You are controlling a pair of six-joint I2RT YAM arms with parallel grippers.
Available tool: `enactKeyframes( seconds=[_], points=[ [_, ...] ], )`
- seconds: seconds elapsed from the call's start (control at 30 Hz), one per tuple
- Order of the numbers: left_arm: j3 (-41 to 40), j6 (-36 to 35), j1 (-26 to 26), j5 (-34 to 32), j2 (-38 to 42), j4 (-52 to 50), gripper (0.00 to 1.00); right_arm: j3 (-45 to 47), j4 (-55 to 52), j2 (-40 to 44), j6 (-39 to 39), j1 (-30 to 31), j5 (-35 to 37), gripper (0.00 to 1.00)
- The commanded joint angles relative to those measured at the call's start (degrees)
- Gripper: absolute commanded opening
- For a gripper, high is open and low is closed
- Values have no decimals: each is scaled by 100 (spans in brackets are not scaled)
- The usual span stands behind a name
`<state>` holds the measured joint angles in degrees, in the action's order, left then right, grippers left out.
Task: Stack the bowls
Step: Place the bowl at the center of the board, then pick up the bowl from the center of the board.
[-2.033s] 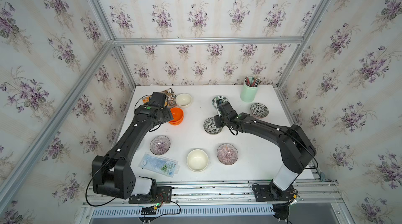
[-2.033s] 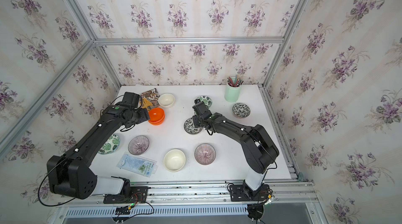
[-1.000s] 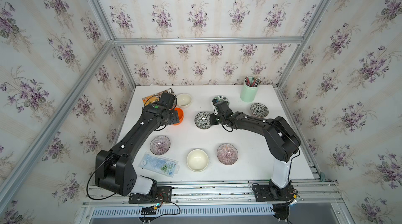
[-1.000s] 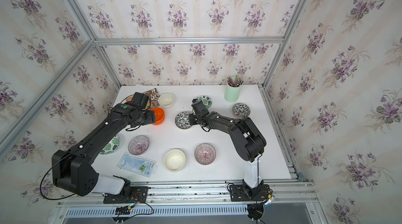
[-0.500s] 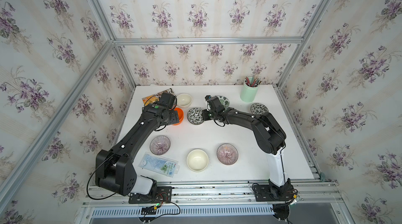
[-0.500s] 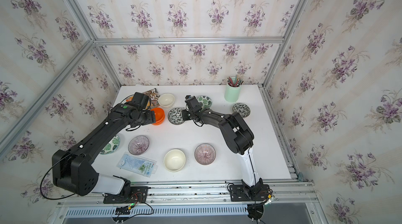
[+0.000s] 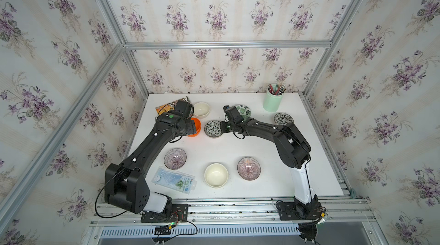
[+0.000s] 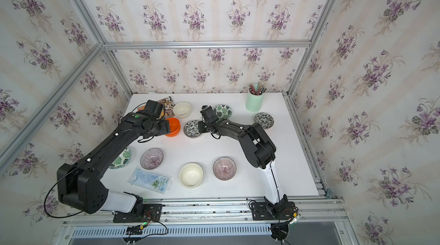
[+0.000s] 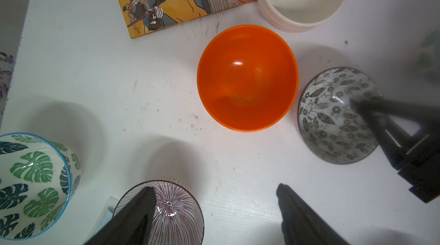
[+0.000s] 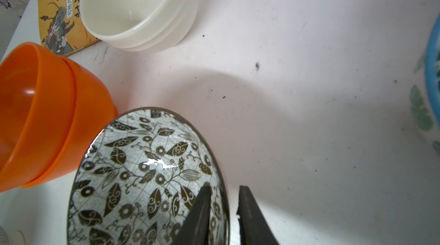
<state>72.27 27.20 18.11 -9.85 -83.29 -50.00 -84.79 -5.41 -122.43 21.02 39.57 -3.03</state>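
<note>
1. Bowls first: the black-white leaf bowl [image 10: 147, 172] sits on the desk [image 7: 226, 151], and its rim passes between the tips of the right pincer [image 10: 225, 187].
2. That right pincer is only narrowly parted. One finger lies inside the bowl against its wall. The other stands outside, with a sliver of desk showing between it and the rim, so it straddles the bowl without clamping it.
3. In both top views the right arm lies low and stretched across the desk, elbow bent, its forearm nearly level and reaching towards the robot's left.
4. Two nested orange bowls [image 9: 247, 77] stand just past the leaf bowl from the right pincer's tips. Whether the two touch I cannot tell.
5. The left pincer [image 9: 214, 186] hangs directly above the orange bowls, spread wide and holding nothing.
6. The left arm rises forward from its base, with the wrist bent so the pincer points down.
7. A cream bowl [image 7: 201, 109] stands just beyond the left pincer, and a green leaf bowl [image 7: 242, 111] sits close behind the right pincer's wrist.
</note>
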Motion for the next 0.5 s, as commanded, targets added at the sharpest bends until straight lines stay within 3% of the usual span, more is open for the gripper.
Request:
enactKeyframes(
  seconds=[0.0,0.17,0.3,0.4,0.47],
  points=[
    [27,13,-2,-3,-10,-20,83,119,105,163,40,-2,183,35],
    [28,-57,33,136,12,11,83,638,422,954,96,-8,501,42],
    [68,-169,230,141,-27,48,82,1266,243,1946,69,-152,1153,46],
    [204,-269,536,135,-146,62,82,2080,17,2788,377,-893,1312,48],
    [318,-280,703,115,-247,60,82,2555,-109,3244,657,-1722,1227,49]
  ],
)
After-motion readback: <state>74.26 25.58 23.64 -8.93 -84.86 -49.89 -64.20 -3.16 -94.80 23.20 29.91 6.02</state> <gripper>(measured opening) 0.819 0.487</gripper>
